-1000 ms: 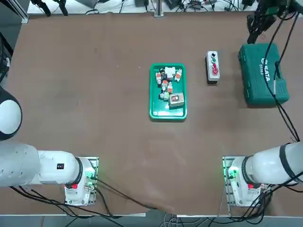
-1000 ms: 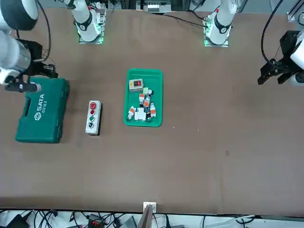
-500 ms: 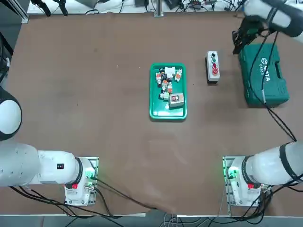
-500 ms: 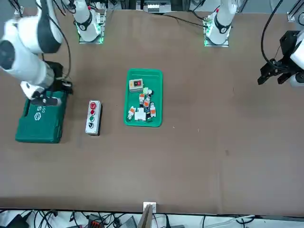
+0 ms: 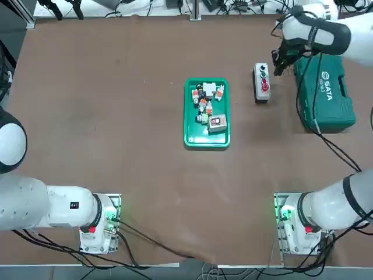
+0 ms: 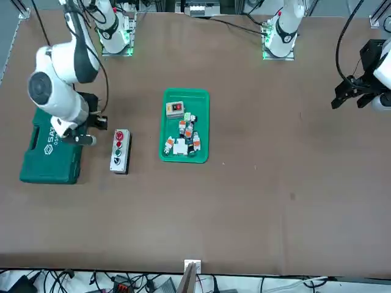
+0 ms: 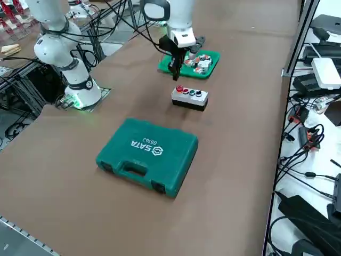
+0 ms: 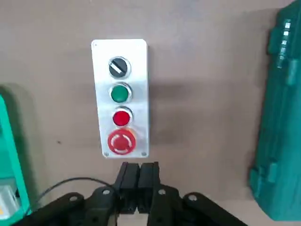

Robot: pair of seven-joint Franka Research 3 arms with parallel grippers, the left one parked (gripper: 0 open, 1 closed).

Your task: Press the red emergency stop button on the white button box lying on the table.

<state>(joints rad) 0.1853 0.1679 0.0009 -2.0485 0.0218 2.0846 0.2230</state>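
Note:
The white button box (image 5: 261, 83) lies on the brown table (image 5: 116, 116), between a green tray and a green case. Its buttons run black, green, small red, then the large red emergency stop button (image 8: 121, 141) at the end nearest the robot's side (image 5: 264, 87). My right gripper (image 8: 138, 165) is shut and holds nothing. It hangs in the air above the table, close to the box and clear of it (image 7: 175, 73). In the wrist view its joined fingertips (image 8: 149, 168) sit just past the box's red-button end. The box also shows in the front view (image 6: 120, 151).
A green tray (image 5: 207, 140) of small parts lies left of the box in the top view. The large green SATA case (image 5: 324, 90) lies on its other side, under my right arm's cable. Open brown tabletop spreads around them.
My right arm has swung from above the SATA case toward the button box, ending beside it. The gripper has stayed shut. The box, tray and case have not moved.

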